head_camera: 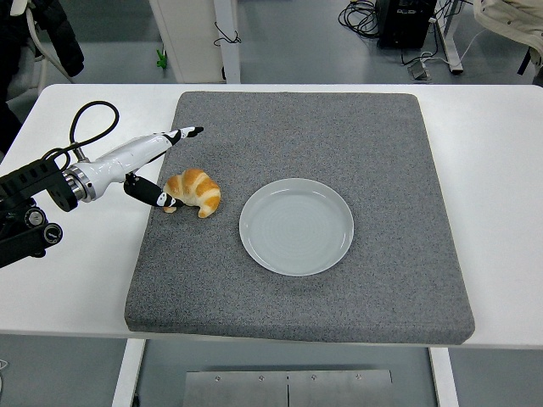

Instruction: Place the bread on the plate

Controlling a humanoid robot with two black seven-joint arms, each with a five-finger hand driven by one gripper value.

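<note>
A golden croissant point(195, 191) lies on the grey mat point(356, 144), just left of an empty pale plate point(296, 225). My left hand point(175, 170) reaches in from the left edge, white with black fingertips. Its fingers point(185, 133) stretch out above and behind the croissant, while the thumb point(159, 197) touches the croissant's left end. The hand is open around the bread and has not closed on it. The right arm is out of sight.
The mat covers most of the white table point(501, 170). A black cable point(83, 127) loops up from my left forearm. Floor, cables and furniture legs show beyond the table's far edge.
</note>
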